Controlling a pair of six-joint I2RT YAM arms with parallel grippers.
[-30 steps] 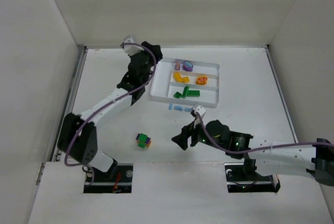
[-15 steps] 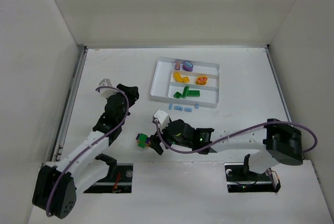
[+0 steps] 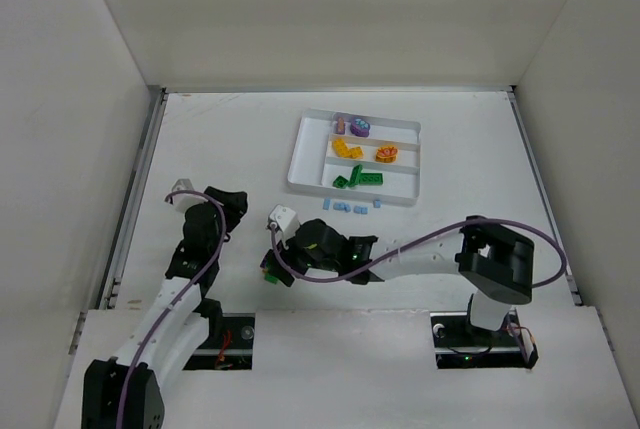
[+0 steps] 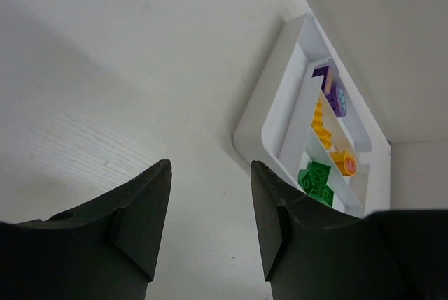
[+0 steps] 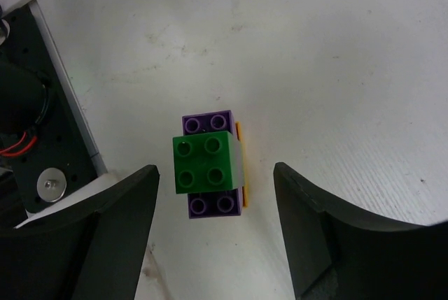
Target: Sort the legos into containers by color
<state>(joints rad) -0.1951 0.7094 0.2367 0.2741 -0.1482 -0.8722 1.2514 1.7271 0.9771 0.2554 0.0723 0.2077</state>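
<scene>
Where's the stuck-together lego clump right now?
The clump sits on the table, front left of centre in the top view, straddled by the open right gripper, untouched.

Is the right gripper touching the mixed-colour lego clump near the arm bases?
Apart. In the right wrist view the clump sits between the open fingers of the right gripper, with white table visible on both sides of it.

The clump of legos [image 5: 210, 170] has a green brick on top of purple ones, with a thin yellow-orange edge. In the white tray [image 3: 300, 157] are purple bricks [image 3: 353, 127], yellow-orange bricks [image 3: 348, 149] and green bricks [image 3: 358, 178]. The pale blue bricks [image 3: 345, 207] lie on the white table [image 3: 200, 139]. The left claw [image 4: 210, 181] and the right claw [image 5: 215, 195] are black.
</scene>
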